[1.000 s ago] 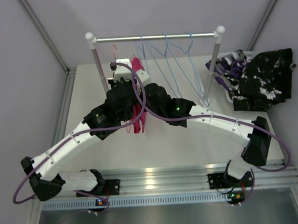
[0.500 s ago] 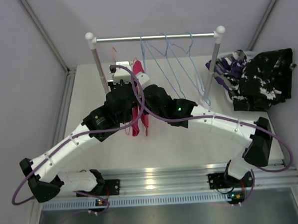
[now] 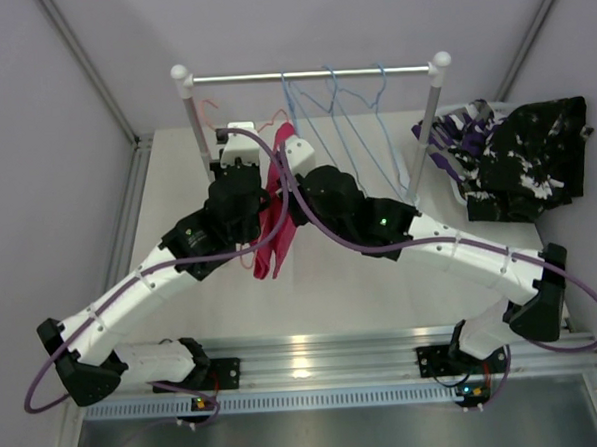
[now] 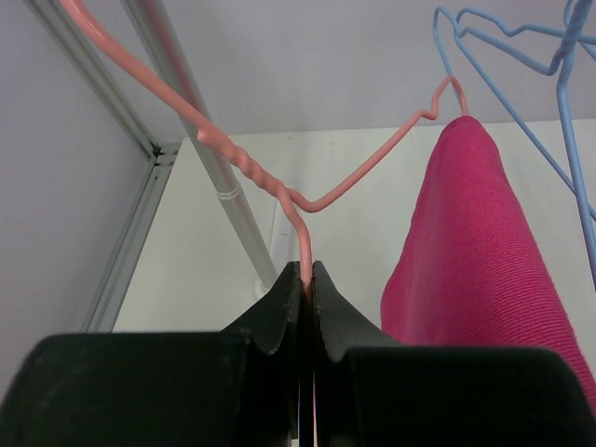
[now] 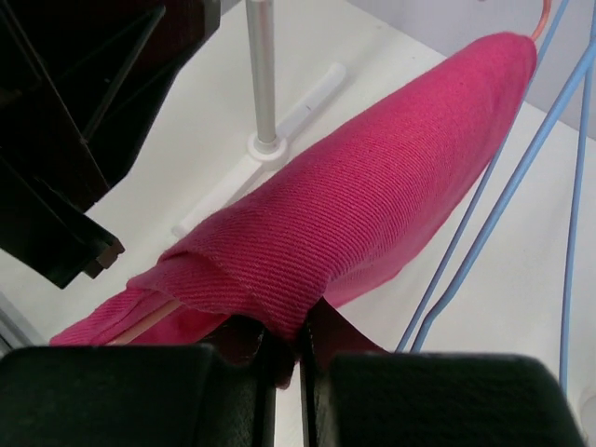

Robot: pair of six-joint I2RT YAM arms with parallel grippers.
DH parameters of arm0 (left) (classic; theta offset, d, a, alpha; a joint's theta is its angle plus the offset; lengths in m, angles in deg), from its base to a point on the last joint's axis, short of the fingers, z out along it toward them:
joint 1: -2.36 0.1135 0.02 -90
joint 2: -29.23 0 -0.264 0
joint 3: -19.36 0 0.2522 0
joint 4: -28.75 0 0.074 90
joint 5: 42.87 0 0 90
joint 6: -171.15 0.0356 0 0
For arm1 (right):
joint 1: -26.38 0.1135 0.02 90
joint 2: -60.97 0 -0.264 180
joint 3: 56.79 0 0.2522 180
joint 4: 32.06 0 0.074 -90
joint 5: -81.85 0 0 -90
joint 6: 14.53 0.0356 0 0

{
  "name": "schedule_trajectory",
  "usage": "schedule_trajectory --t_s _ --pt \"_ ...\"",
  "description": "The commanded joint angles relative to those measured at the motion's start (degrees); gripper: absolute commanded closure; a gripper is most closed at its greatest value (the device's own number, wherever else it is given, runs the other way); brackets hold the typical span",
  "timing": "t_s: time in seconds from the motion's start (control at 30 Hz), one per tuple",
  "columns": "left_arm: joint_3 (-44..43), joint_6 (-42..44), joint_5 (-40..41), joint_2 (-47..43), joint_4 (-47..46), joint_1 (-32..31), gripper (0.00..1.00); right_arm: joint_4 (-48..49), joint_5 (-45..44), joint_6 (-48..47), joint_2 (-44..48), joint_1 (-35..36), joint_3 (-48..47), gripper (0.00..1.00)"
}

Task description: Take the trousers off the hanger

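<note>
The task is judged to be well advanced but not finished. 2 pairs have been taken off already: the purple camouflage trousers and the black trousers with white print are heaped together at the right end of the table, well apart from the arms. The blue wire hangers are left bare on the rail.

1 pair is in hand. The hot pink trousers are draped over the pink wire hanger, just in front of the rail's left post. The hanger's wire is pinched in the closed left gripper. A fold of the pink cloth is clamped in the closed right gripper.

What is left, it is judged, is for the cloth to be drawn off the wire and laid down. No yellow-olive pair can be made out in these views.
</note>
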Motion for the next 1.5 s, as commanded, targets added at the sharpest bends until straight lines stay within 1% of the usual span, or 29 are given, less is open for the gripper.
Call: schedule_trajectory --t_s 0.0,0.27,0.57,0.87,1.07,1.27,1.47 --pt "-0.55 0.85 1.44 -1.41 0.04 0.57 1.0 10.04 -0.46 -0.18 4.0 0.96 -1.19 1.0" --pt "1.21 0.24 1.17 -1.76 -0.31 0.75 1.0 10.13 1.2 -0.27 4.97 0.87 -2.68 1.0" --pt "4.37 -1.52 0.74 -1.41 -0.22 0.93 1.0 7.84 5.07 -0.18 5.41 0.96 -7.78 1.0" --pt "5.69 -2.22 -0.58 -1.32 -0.92 1.98 1.0 6.79 8.67 1.49 7.69 1.31 -6.38 1.0" --pt "6.92 -1.34 -1.99 -0.97 -2.33 2.51 1.0 4.86 7.62 0.88 9.71 2.72 -6.72 1.0" --pt "7.62 -3.54 -1.46 0.62 -0.58 2.95 1.0 2.66 8.76 0.96 11.82 3.33 -6.73 1.0" --pt "8.5 -6.26 -3.31 -0.26 0.65 4.35 1.0 1.17 9.12 0.88 14.2 5.7 -4.62 1.0"
